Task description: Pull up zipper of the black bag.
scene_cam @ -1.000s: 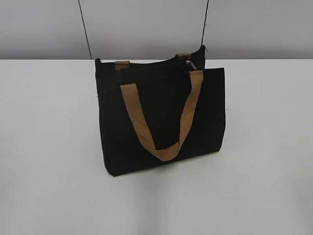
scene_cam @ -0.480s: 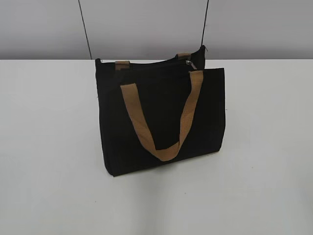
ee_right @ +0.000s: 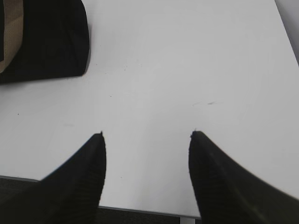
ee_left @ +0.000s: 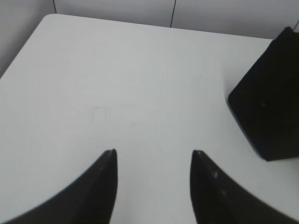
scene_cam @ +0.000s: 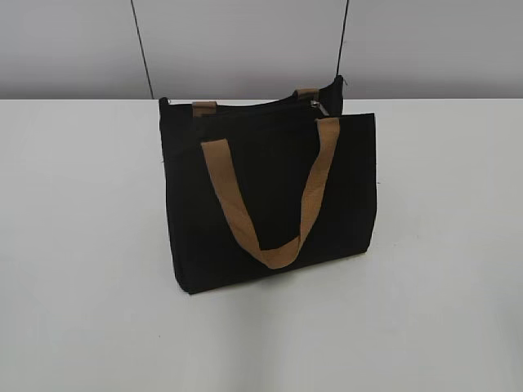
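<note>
The zipper [scene_cam: 320,106] sits at the right end of the zip line along the top edge of the black bag [scene_cam: 270,196], its small silvery slider just above the top of the front tan strap handle [scene_cam: 270,204]. The bag stands upright near the middle of the white surface [scene_cam: 90,261], its front handle drooping in a loop down the front panel. Neither arm appears in the exterior view. The left end effector [ee_left: 153,154] hovers over bare surface with its jaws apart, the bag's corner well off to its right. The right end effector [ee_right: 147,135] also has its jaws spread, near the surface's front edge, the bag at upper left.
</note>
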You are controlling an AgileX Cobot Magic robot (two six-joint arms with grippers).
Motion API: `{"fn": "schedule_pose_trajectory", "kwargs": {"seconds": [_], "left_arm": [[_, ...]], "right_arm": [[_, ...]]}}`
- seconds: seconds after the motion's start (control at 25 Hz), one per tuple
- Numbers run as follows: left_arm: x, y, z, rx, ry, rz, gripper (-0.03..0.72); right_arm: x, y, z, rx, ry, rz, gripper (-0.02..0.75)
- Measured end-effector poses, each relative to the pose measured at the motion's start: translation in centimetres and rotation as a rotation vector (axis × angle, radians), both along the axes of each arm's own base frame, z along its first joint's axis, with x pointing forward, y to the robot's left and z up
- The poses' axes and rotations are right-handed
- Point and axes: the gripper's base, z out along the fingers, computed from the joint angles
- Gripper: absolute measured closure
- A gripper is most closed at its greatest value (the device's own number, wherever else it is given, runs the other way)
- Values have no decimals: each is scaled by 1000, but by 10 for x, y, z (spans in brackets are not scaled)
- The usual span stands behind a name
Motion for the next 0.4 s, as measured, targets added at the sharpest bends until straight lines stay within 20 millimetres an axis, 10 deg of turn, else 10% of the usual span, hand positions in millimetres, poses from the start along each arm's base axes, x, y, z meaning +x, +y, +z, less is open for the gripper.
{"fn": "schedule_pose_trajectory", "kwargs": {"seconds": [0.4], "left_arm": [[0,0,0,0,0,0,307]], "right_arm": [[0,0,0,0,0,0,296]]}}
